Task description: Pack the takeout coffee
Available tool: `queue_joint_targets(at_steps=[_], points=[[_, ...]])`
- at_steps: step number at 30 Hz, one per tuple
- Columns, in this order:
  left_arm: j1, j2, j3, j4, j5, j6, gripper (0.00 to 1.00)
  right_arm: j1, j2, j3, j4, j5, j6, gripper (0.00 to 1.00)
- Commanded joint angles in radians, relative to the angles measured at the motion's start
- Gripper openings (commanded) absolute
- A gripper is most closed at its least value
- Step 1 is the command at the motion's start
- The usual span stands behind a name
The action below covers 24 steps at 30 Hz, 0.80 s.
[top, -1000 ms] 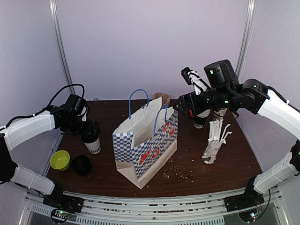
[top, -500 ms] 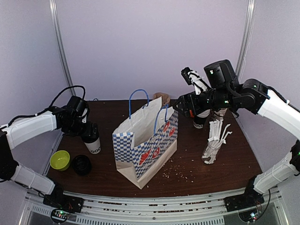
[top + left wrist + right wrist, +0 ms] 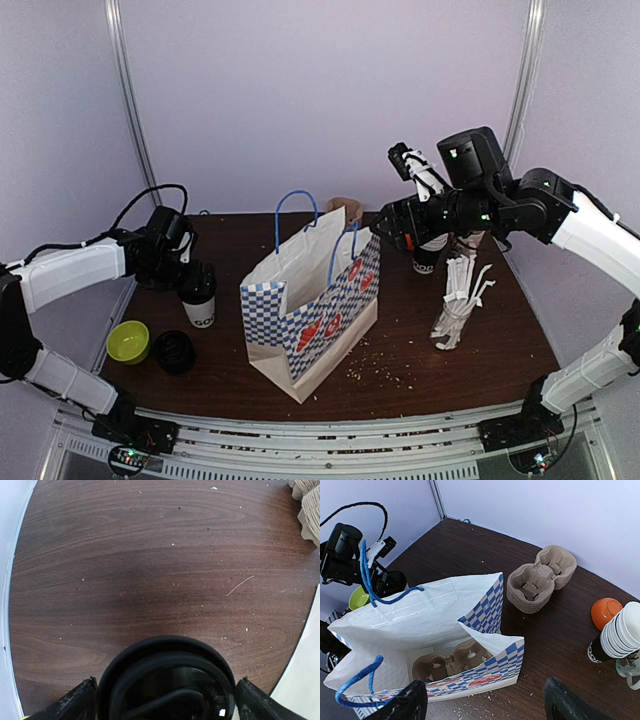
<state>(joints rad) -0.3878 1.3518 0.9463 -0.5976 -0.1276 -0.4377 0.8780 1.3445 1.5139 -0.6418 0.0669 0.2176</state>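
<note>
Shifts left gripper (image 3: 166,692) slightly toward checked paper bag (image 3: 420,605) since a second back. Straddles lidded coffee cup (image 3: 201,310) on the table left of it, jaws wide and seemingly unclamped, probably poised to grasp. Holds right gripper (image 3: 485,705) open and empty just right of the bag, pulp carrier tray (image 3: 451,665) already inside.

Bag (image 3: 310,320): blue-and-white check, red marks, blue handles. Left of bag: white cup (image 3: 201,312), black top; lime-green bowl (image 3: 128,341). Inside bag: brown tray (image 3: 452,666). Table (image 3: 450,370): dark wood grain.

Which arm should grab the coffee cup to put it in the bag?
Left. The left end effector stands open around the lidded coffee cup; the right end effector hangs just right of the checked paper bag, far away.
</note>
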Motion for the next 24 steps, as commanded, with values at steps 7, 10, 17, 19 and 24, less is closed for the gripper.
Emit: queue_joint_targets(at_steps=[7,10,17,19,24], points=[[0.007,-0.042,-0.011,-0.008,0.044,0.029,0.98,-0.007,-0.024,-0.008,-0.016,0.014,0.020,0.82],[0.007,-0.040,-0.014,-0.015,0.046,0.037,0.98,-0.006,-0.022,-0.006,-0.012,0.015,0.020,0.82],[0.007,-0.038,-0.033,-0.006,0.030,0.025,0.96,-0.005,-0.021,-0.004,-0.014,0.010,0.023,0.82],[0.008,-0.044,-0.029,-0.009,0.016,0.022,0.91,-0.006,-0.021,-0.003,-0.014,0.010,0.023,0.82],[0.007,-0.066,-0.034,-0.015,0.009,0.013,0.76,-0.006,-0.017,0.001,-0.014,0.005,0.023,0.82]])
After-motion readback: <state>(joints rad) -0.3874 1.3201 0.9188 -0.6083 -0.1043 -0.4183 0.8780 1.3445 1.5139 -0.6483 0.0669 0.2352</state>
